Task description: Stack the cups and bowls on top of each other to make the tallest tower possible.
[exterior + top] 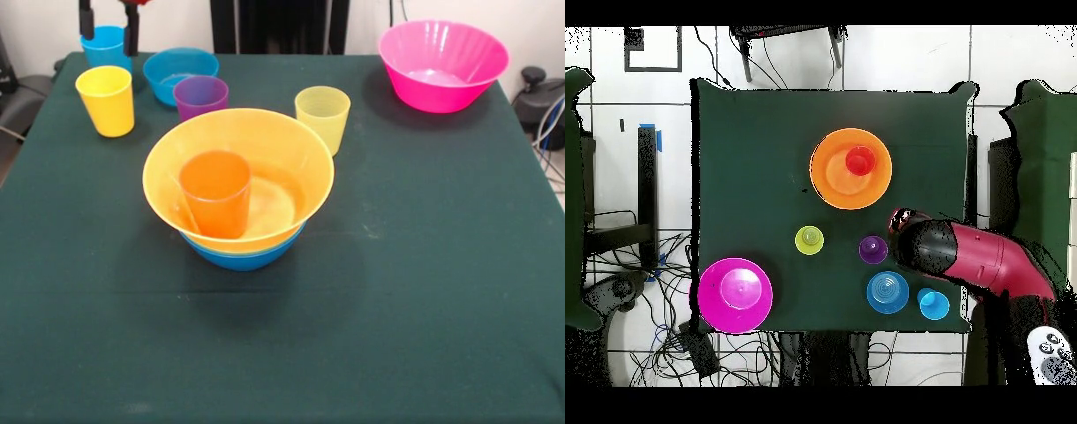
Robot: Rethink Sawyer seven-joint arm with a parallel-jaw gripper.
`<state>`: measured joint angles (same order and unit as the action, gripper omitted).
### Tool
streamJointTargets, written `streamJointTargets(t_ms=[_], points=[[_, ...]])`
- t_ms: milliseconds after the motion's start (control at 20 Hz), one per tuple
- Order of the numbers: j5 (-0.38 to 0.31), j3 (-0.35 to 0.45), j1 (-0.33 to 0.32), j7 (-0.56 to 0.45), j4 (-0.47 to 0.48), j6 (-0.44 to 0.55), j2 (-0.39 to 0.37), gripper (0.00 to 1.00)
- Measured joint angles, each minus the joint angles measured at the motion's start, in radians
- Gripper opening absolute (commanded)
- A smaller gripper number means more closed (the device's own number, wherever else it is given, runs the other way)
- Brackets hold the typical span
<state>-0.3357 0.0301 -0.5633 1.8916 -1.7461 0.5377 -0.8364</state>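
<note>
The tower stands mid-table: a blue bowl (243, 256) at the bottom, the large orange-yellow bowl (291, 155) (830, 175) nested in it, and the orange cup (214, 193) (860, 160) upright inside. My gripper (108, 31) hangs open at the far left corner, its two dark fingers (131, 35) apart in front of the blue cup (104, 55) (933, 304) and above the yellow cup (106, 100). It holds nothing. In the overhead view the red arm (985, 262) hides the yellow cup.
Near the gripper sit a small blue bowl (180, 75) (887, 291) and a purple cup (200, 97) (873, 249). A pale yellow-green cup (322, 117) (809, 239) stands behind the tower. The large pink bowl (443, 66) (735, 294) is at the far right corner.
</note>
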Motion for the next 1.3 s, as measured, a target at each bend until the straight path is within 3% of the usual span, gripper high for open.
streamJointTargets(t_ms=[250,750,1300], points=[[0.014,0.013,-0.031,0.000,-0.046,0.028,-0.060,1.00],[0.032,0.059,-0.184,0.000,-0.156,0.120,-0.221,1.00],[-0.002,0.099,-0.249,0.000,-0.234,0.103,-0.257,1.00]])
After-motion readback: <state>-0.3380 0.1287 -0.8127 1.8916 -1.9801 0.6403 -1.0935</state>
